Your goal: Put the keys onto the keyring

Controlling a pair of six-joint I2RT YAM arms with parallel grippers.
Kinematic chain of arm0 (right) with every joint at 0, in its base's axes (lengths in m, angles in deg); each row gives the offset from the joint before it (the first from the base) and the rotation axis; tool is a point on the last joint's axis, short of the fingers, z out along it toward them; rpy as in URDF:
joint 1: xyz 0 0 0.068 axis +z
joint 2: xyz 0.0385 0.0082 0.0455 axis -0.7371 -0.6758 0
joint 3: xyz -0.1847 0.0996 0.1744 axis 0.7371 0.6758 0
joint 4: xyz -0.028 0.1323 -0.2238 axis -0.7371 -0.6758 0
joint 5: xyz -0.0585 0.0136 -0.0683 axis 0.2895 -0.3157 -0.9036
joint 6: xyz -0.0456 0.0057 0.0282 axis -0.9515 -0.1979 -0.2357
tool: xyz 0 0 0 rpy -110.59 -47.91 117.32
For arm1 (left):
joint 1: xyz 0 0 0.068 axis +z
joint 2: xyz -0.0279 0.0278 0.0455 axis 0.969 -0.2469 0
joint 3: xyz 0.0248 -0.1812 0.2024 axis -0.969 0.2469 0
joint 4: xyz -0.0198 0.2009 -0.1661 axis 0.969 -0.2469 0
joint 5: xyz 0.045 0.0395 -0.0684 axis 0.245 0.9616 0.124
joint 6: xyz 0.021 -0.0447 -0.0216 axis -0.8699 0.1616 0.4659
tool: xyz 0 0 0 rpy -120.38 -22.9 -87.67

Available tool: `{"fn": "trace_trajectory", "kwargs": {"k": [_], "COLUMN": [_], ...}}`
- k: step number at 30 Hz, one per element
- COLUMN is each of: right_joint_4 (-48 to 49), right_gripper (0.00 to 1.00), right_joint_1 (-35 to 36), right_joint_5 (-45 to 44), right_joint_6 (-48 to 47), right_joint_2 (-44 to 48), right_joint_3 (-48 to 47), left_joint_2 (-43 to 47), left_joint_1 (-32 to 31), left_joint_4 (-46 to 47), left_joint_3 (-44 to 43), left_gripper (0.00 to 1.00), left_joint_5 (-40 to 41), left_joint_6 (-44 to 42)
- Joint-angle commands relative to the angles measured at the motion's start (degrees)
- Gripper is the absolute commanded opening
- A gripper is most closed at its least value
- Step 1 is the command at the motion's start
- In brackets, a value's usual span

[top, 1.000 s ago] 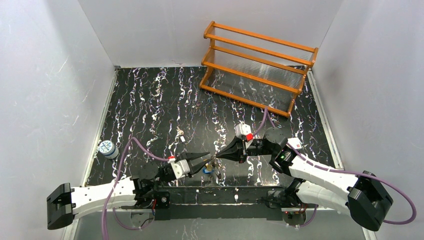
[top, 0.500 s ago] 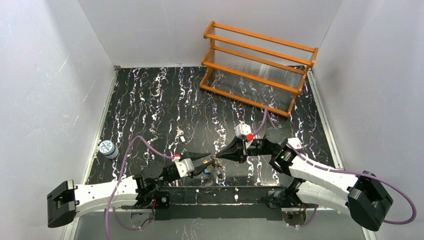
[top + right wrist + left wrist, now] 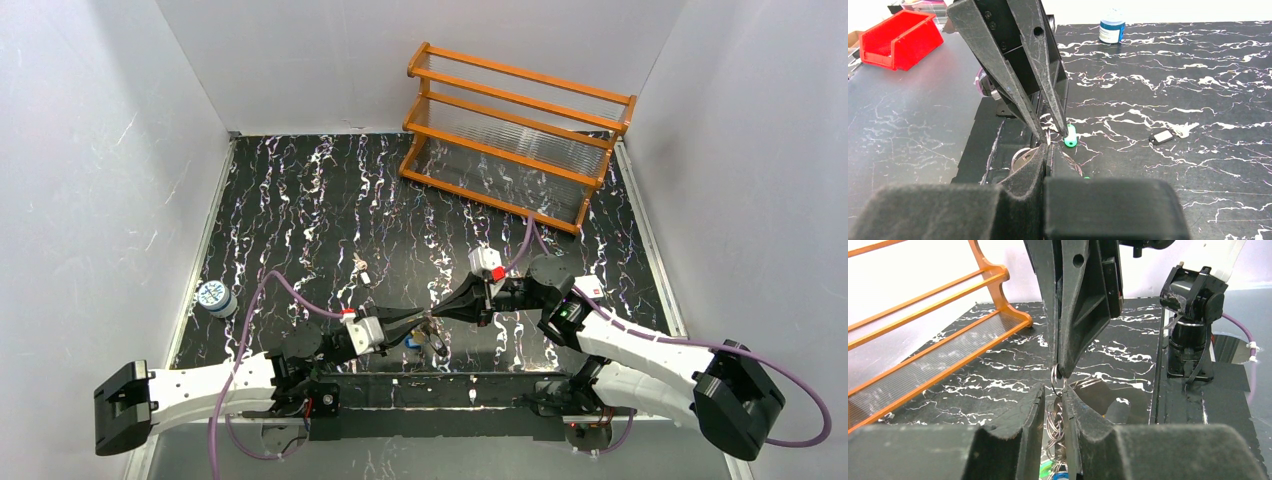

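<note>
Left fingers (image 3: 1028, 415): a narrow gap, flanking the lower links of the pale silvery oval metal keyring (image 3: 1055, 376); I cannot tell whether they pinch it.
Right fingers (image 3: 1030, 170): pressed together on the keyring's top loop.
Keyring: held above the black white-veined table (image 3: 300, 200), near its front edge.
Keys: small green plastic-headed key (image 3: 1070, 136) hangs at the ring.

Both arms are pictured stretched low over the near edge, tips meeting at the centre. The left arm (image 3: 210, 385) is extended rightward, nearly flat. The right arm (image 3: 640, 350) is bent at the elbow and angled back leftward. The left gripper (image 3: 422, 320) and the right gripper (image 3: 437, 315) are brought tip to tip. The left jaws are set a narrow gap apart, while the right jaws are pressed together. The right wrist is held level.
</note>
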Motion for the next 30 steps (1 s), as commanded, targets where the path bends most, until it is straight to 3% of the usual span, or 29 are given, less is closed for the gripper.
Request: {"fn": "trace_trajectory", "kwargs": {"k": [1,4,8,15,19,22,30], "right_joint_4": [4.9,5.0,5.0,0.0,-11.7,-18.9,-24.9], "right_gripper": [0.01,0.01,0.01,0.01,0.23,0.32,0.32], "right_joint_1": [-0.1,-0.1,-0.1,-0.1,-0.1,-0.1,-0.1], "right_joint_5": [1.0,1.2,1.2,1.1,-0.4,-2.0,0.2], "right_joint_6": [0.8,0.9,0.9,-2.3,-11.1,-17.6,-23.3], "right_joint_2": [0.0,-0.1,0.0,0.9,1.6,1.6,-1.5], "right_joint_3": [-1.1,-1.2,-1.2,-2.6,-6.5,-9.3,-13.1], "left_joint_2": [0.1,-0.5,-1.1,-0.7,-0.4,-1.1,-3.8], "left_joint_1": [-0.2,-0.1,-0.2,-0.2,-0.2,-0.2,-0.2], "left_joint_4": [3.3,3.5,3.6,2.8,-4.1,-12.0,-25.9], "left_joint_3": [-0.9,-1.0,-1.1,-1.1,-4.1,-8.6,-17.4], "left_gripper": [0.18,0.14,0.01,0.0,0.0,0.0,0.0], "left_joint_5": [-0.8,-0.8,-0.7,1.7,2.9,3.4,2.9], "left_joint_6": [1.0,1.0,0.8,0.5,-0.9,-1.9,-3.9]}}
